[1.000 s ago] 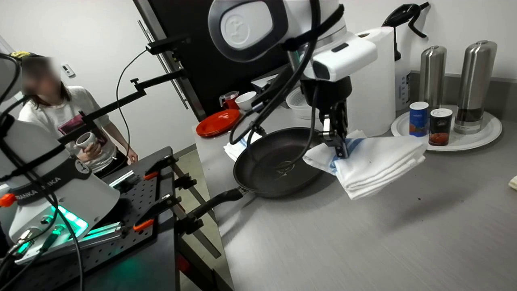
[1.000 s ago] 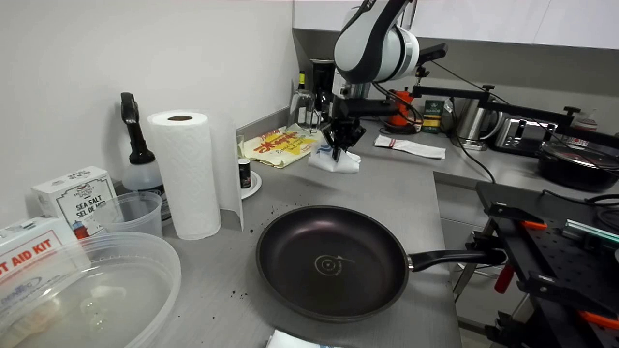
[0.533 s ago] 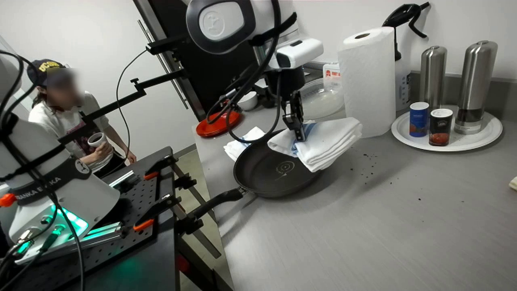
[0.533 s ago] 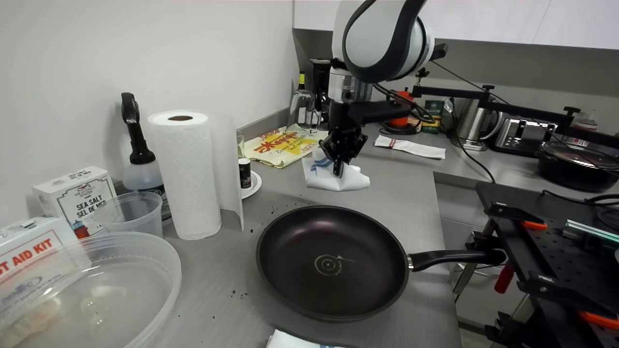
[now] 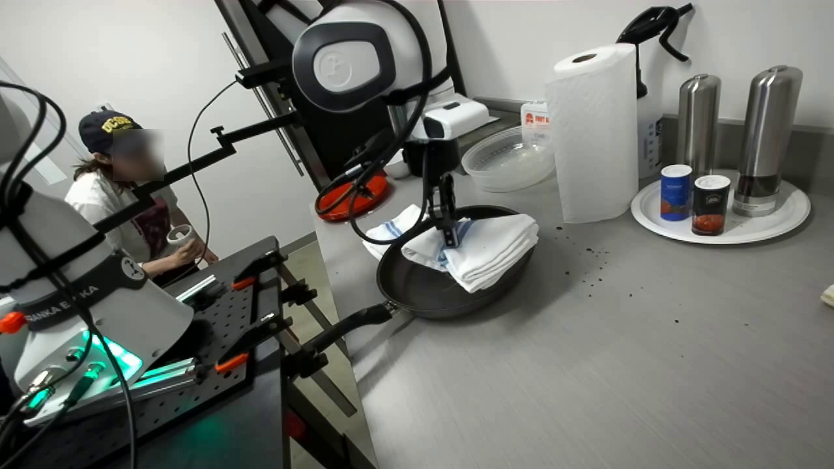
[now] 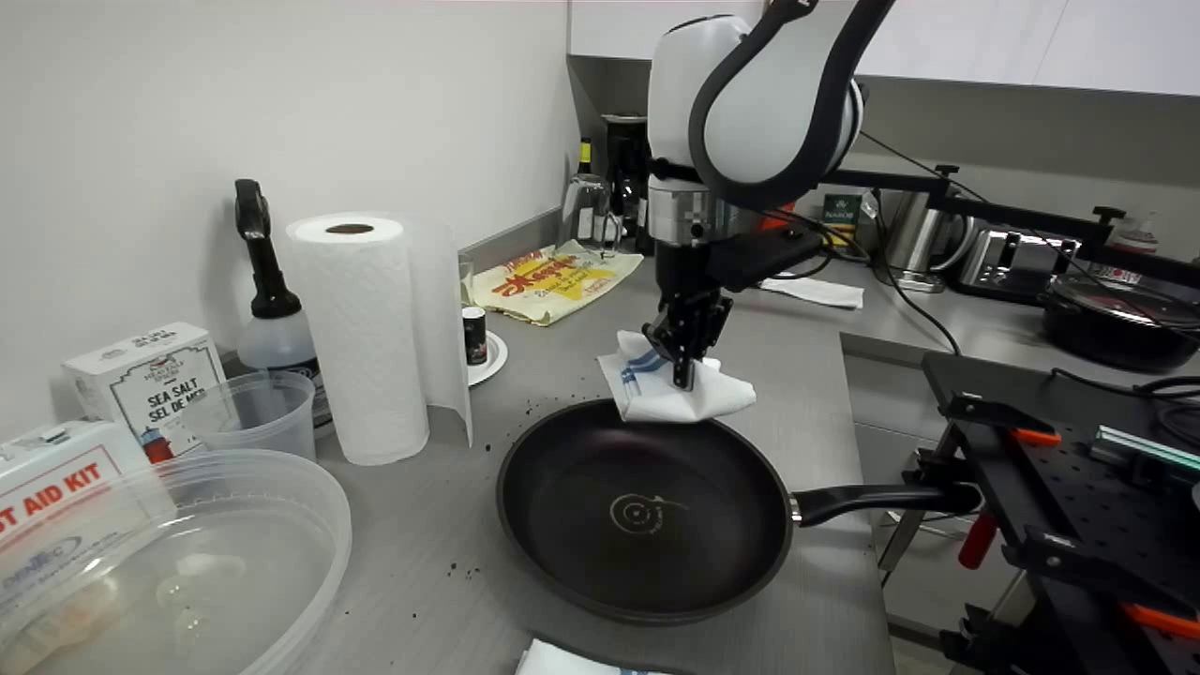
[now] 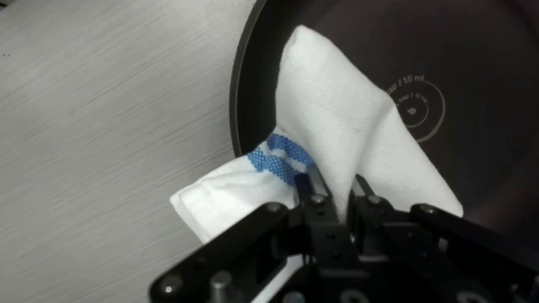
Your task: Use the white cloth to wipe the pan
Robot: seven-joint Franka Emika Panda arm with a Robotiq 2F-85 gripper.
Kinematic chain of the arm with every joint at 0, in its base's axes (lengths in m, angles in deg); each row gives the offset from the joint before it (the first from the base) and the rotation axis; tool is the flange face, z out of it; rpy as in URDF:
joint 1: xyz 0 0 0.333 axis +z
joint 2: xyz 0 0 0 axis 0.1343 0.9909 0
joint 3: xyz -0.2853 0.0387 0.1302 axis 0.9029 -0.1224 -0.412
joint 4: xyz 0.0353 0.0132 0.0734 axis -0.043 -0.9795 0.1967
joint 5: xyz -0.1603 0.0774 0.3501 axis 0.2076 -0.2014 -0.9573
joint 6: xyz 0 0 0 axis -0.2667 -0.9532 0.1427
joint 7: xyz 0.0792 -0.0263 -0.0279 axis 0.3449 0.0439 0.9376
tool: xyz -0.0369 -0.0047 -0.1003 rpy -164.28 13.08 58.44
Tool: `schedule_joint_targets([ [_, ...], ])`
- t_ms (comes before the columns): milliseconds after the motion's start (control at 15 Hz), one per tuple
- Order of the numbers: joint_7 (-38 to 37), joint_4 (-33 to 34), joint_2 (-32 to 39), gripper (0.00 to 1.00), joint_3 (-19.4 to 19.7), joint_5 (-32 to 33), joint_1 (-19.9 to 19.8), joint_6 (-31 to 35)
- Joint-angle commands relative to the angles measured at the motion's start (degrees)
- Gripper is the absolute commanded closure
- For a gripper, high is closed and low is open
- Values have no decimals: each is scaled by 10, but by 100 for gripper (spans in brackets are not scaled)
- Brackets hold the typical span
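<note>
The white cloth (image 5: 498, 251) with blue stripes is folded and pinched in my gripper (image 5: 451, 241). It also shows in an exterior view (image 6: 675, 398) and in the wrist view (image 7: 324, 88). My gripper (image 7: 334, 179) is shut on a fold of it, fingers pointing down. The black pan (image 6: 647, 553) sits on the counter, its inside facing up. The cloth is over the pan's rim and part of its inside; one corner hangs outside the rim in the wrist view. I cannot tell whether the cloth touches the pan.
Another white cloth (image 5: 389, 229) lies beside the pan. The pan's handle (image 6: 872, 502) sticks out past the counter edge. A paper towel roll (image 6: 361, 347), a clear bowl (image 6: 323, 553) and a white plate (image 5: 782, 215) with shakers stand nearby. Dark crumbs (image 5: 591, 264) lie beside the pan.
My gripper has carried the white cloth from above the counter beside the pan to over the pan, and somewhat lower. The pan has not moved.
</note>
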Motion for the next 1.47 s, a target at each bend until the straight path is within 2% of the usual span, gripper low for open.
schedule_joint_targets([
  [0, -7, 1, 28, 97, 1, 16, 14, 10],
  [133, -15, 7, 47, 97, 7, 23, 27, 15],
  [200, -41, 7, 60, 97, 35, 51, 58, 41],
  [267, -40, 13, 67, 97, 34, 51, 59, 41],
  [667, -75, 42, 120, 97, 80, 83, 125, 62],
  [733, -91, 46, 132, 97, 103, 97, 151, 69],
  [1133, -126, 73, 181, 97, 158, 118, 213, 69],
  [1400, -148, 80, 209, 97, 177, 117, 247, 72],
])
